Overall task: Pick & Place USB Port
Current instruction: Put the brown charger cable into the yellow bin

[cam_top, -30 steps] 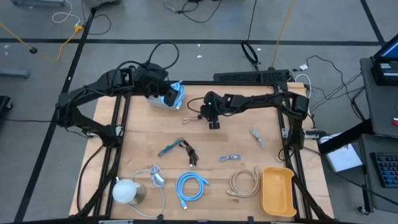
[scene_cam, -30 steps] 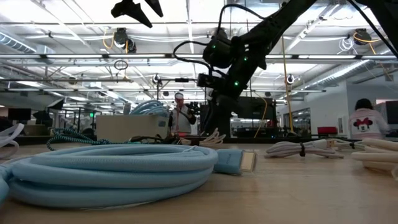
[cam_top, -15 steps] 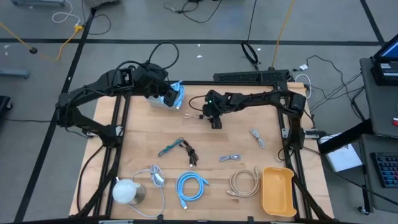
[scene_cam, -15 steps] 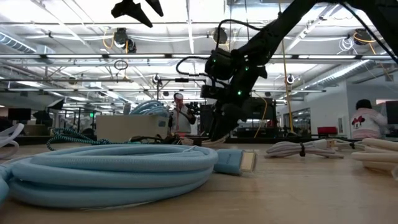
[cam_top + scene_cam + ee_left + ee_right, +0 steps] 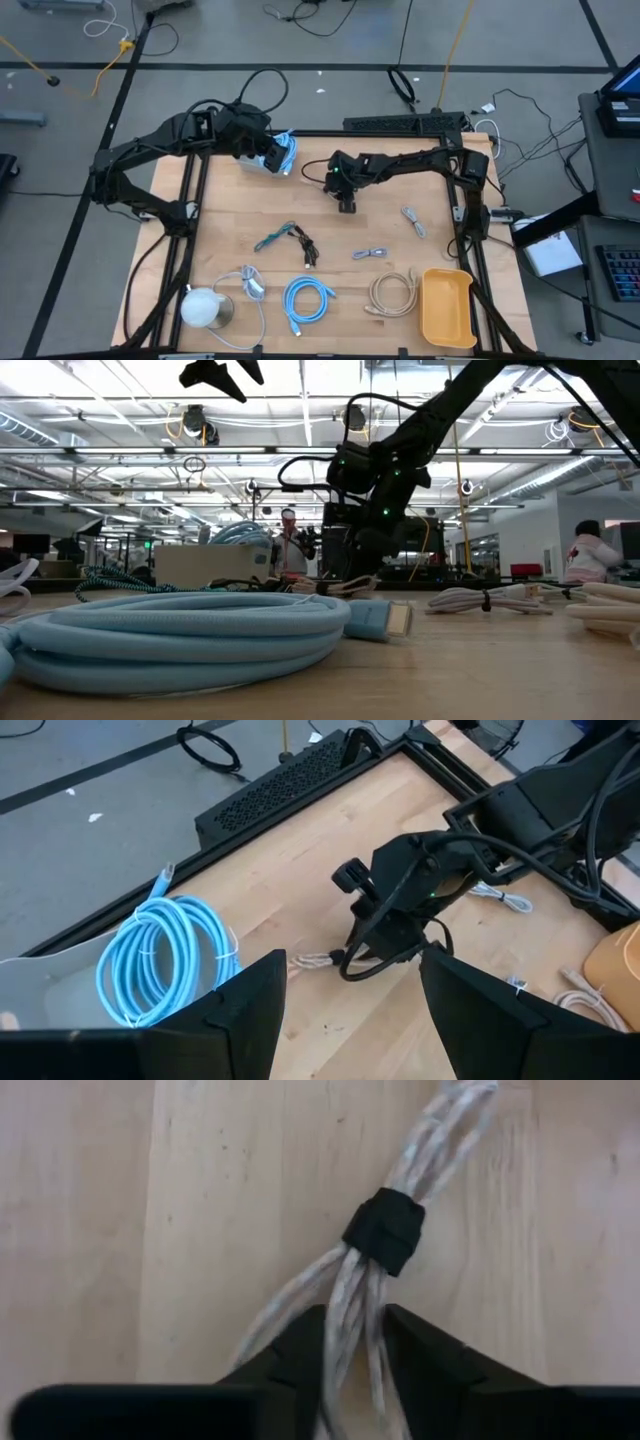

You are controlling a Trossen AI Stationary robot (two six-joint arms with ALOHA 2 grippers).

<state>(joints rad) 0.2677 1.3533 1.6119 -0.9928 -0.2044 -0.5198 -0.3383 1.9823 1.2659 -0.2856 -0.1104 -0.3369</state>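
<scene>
From the high view I see the right hand (image 5: 346, 205) lowered onto the wooden desk (image 5: 230, 210) just above the centre of the frame, its dark arm reaching in from the right edge. In the right wrist view, the two dark fingers (image 5: 300, 1352) are narrowed to a slim gap that brackets the strands of a pale braided USB cable bundle (image 5: 352, 1295), bound by a black wrap (image 5: 386, 1230) just ahead of the fingertips; the cable lies flat on the wood, and I cannot tell whether the pads are actually pressing on it. The low view shows the same hand (image 5: 350, 572) down at desk level, behind a thick light-blue coiled cable (image 5: 175, 630) that fills the lower left of the frame. The left hand (image 5: 268, 152) waits at the upper left of the desk, beside a clear container holding a coil of blue cable (image 5: 160, 960); in the left wrist view its fingers (image 5: 250, 1010) stand wide apart and hold nothing. Elsewhere in the high view lie a yellow plastic tray (image 5: 446, 306) at lower right, a beige coiled cable (image 5: 393, 293) just left of it, and a small grey cable (image 5: 412, 221) at right of centre.
</scene>
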